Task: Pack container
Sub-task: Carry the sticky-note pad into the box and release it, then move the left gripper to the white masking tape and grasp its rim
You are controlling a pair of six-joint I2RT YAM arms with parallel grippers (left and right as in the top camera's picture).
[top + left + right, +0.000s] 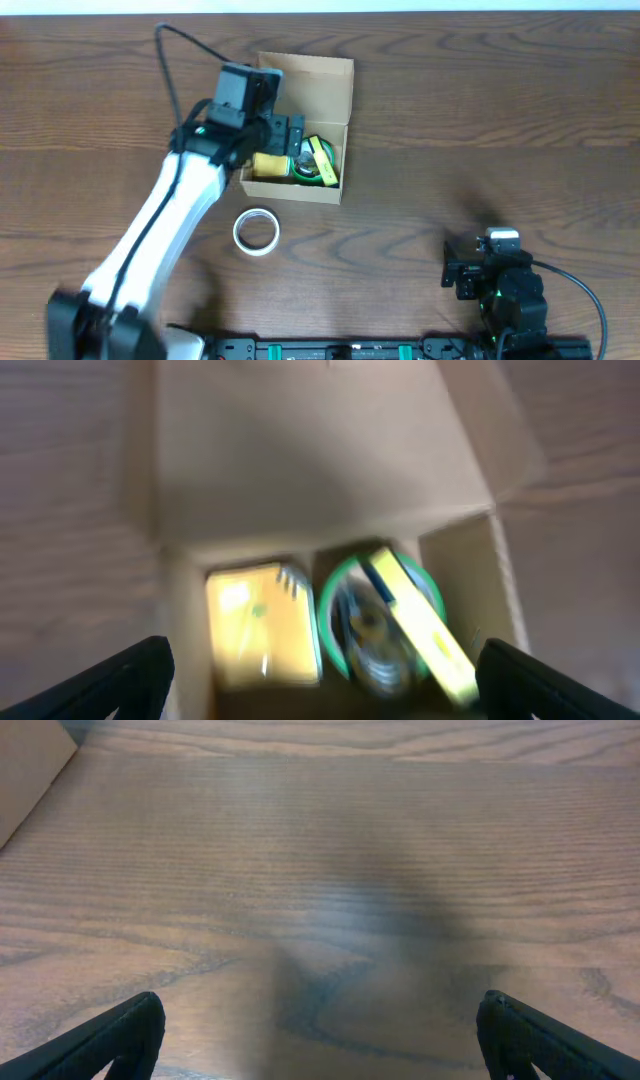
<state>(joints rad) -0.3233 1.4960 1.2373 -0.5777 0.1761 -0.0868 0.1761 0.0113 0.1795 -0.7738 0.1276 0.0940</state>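
The tan cardboard container [322,80] stands open at the table's back middle, its flap lid lying back. Inside it lie a pale-yellow pad [268,165], a green-rimmed tape roll [305,170] and a yellow-green bar [322,160]. The blurred left wrist view shows the same box [300,450], pad [260,625], roll [365,630] and bar [420,620]. My left gripper [285,135] hovers over the box's left part, open and empty; its fingertips [325,685] spread wide. My right gripper [462,272] rests open and empty near the front right, over bare wood [320,1040].
A white tape roll [256,232] lies on the wooden table in front of the box, beside my left arm. A corner of the box [30,765] shows at the top left of the right wrist view.
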